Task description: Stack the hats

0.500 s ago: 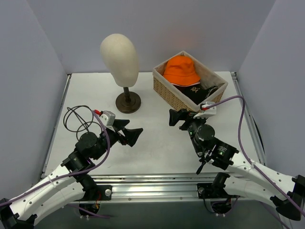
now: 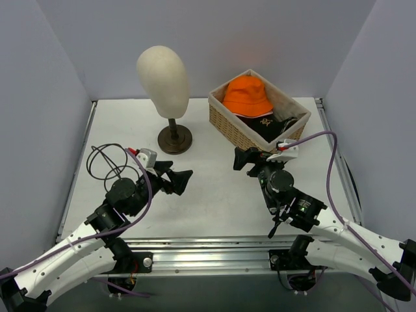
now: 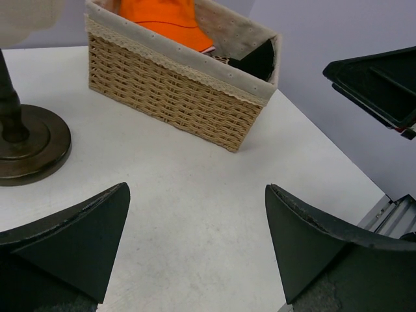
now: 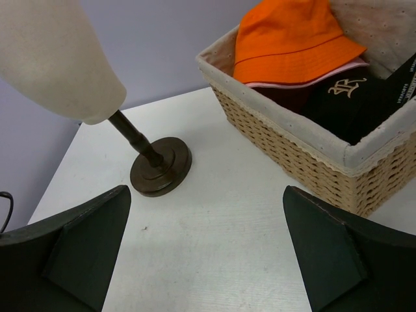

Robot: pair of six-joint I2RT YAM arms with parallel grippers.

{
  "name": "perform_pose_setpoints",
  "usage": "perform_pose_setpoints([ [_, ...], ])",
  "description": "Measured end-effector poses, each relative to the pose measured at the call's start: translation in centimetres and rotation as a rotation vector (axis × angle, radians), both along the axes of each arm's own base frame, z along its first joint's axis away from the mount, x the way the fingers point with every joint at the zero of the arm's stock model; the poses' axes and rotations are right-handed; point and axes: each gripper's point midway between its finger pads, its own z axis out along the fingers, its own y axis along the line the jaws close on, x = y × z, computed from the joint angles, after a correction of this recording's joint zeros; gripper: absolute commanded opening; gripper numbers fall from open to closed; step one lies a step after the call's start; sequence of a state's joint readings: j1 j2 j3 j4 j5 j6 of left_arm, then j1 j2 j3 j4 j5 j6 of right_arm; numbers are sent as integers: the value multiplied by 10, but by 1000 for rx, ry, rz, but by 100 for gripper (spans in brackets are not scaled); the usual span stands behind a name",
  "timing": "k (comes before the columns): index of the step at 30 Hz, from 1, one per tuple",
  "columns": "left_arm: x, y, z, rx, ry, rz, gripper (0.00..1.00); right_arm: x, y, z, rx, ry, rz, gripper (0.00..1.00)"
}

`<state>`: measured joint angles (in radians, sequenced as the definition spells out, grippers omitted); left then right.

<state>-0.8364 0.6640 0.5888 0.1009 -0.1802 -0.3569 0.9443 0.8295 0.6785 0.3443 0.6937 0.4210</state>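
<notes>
My left gripper (image 2: 181, 175) has its 2 fingers wide apart and holds nothing. In the top view it hangs over the table (image 2: 208, 201) at about 8 o'clock from the table's middle. My right gripper (image 2: 243, 159) is also spread and empty, at about 3 o'clock from the middle, near the wicker basket (image 2: 224, 122).

The hats are inside this basket, which stands at 1 o'clock on the table. I can make out 3 of them. The orange bucket hat (image 2: 246, 95) lies on top, and a pale pink brim (image 4: 305, 82) shows just under it. The black cap with a gold emblem (image 4: 348, 101) lies at 5 o'clock from the orange one and touches it. The mannequin head (image 2: 162, 78) stands at 11 o'clock on its dark stand (image 2: 175, 139), apart from the basket.
</notes>
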Motion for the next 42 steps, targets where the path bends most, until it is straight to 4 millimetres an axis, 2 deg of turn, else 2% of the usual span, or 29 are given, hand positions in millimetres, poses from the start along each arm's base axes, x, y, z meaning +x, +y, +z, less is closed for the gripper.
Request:
perform_pose_setpoints([
  [4, 8, 1, 3, 14, 30, 43, 94, 1, -9, -4, -22, 9, -44, 96],
  [7, 15, 3, 12, 6, 47, 83, 94, 1, -11, -7, -39, 17, -56, 92],
  [11, 18, 5, 16, -13, 50, 104, 94, 5, -16, -11, -50, 25, -88, 91],
  [13, 17, 4, 16, -15, 53, 102, 94, 8, -22, -15, -68, 44, -128, 87],
  [16, 13, 0, 12, -8, 55, 87, 94, 24, -42, -15, -73, 82, -236, 86],
  [20, -2, -14, -1, 35, 50, 38, 94, 56, -74, -2, -51, 125, -385, 86],
  [22, -6, -15, -11, 63, 49, 25, 94, 67, -75, 1, -49, 134, -390, 86],
  [24, -6, -11, -17, 75, 49, 40, 94, 76, -61, -2, -68, 155, -323, 84],
  [26, -4, -2, -18, 72, 45, 82, 94, 85, -39, -7, -100, 181, -230, 82],
  [27, -1, 4, -17, 70, 46, 117, 100, 88, -28, -10, -113, 194, -182, 82],
  [29, 6, 20, -19, 73, 59, 211, 100, 93, -6, -20, -139, 222, -81, 81],
  [30, 10, 33, -22, 81, 86, 286, 100, 93, 2, -25, -147, 234, -41, 81],
  [31, 14, 47, -23, 91, 108, 369, 94, 91, 10, -30, -155, 247, 4, 81],
  [33, 20, 70, -20, 97, 141, 513, 94, 87, 24, -36, -162, 258, 77, 81],
  [38, 24, 116, 6, 70, 153, 765, 88, 76, 36, -50, -166, 262, 162, 81],
  [42, 29, 152, 10, 101, 156, 932, 81, 69, 38, -52, -164, 260, 194, 81],
])
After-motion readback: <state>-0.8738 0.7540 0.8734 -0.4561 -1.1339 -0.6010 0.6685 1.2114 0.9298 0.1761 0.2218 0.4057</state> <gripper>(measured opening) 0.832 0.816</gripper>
